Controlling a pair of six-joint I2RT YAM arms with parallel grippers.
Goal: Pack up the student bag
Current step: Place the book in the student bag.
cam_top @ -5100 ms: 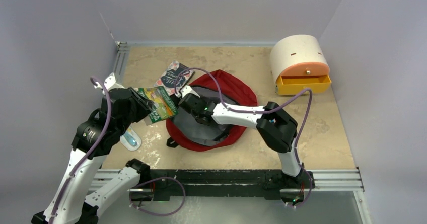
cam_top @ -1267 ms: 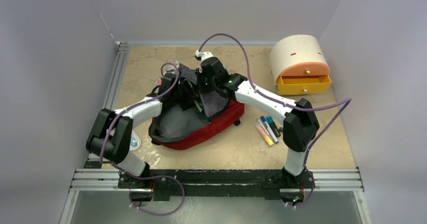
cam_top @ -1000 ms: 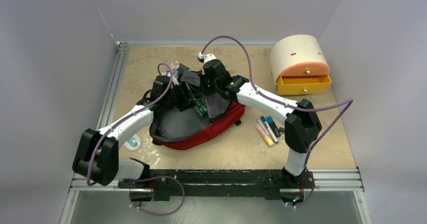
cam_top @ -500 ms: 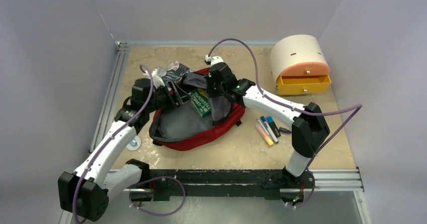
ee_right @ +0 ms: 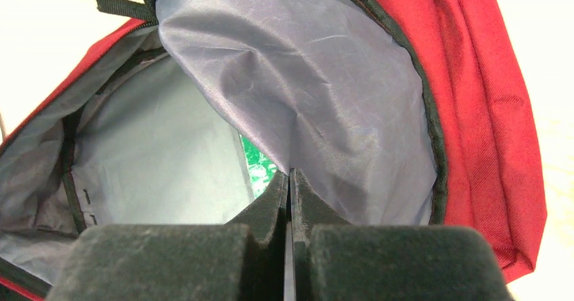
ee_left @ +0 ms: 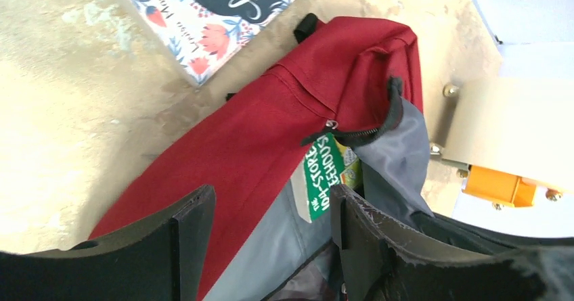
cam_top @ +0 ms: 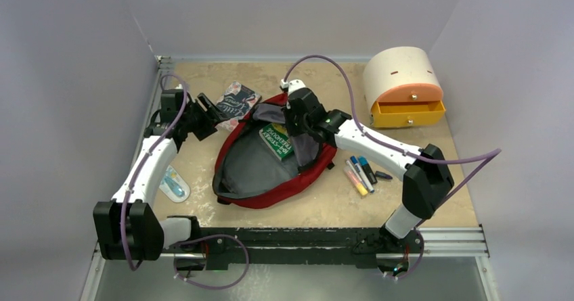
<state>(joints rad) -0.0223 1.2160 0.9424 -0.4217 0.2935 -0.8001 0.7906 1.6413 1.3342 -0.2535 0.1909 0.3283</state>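
One student bag (cam_top: 247, 164) flap sits pinched in right claw (ee_right: 290, 176).

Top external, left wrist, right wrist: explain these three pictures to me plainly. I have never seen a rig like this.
Two white robot arms are bolted at the near edge of a table. The top view looks down from above and behind them. Each wrist view comes from a camera on one arm, with that arm's own black fingers at the bottom.

On the table lie a dark red student bag, unzipped with a green book inside, a floral notebook, some markers, a cream-and-orange drawer box and a small white-and-blue item.

The right gripper is shut on the bag's grey lining. The left gripper is open and holds nothing.
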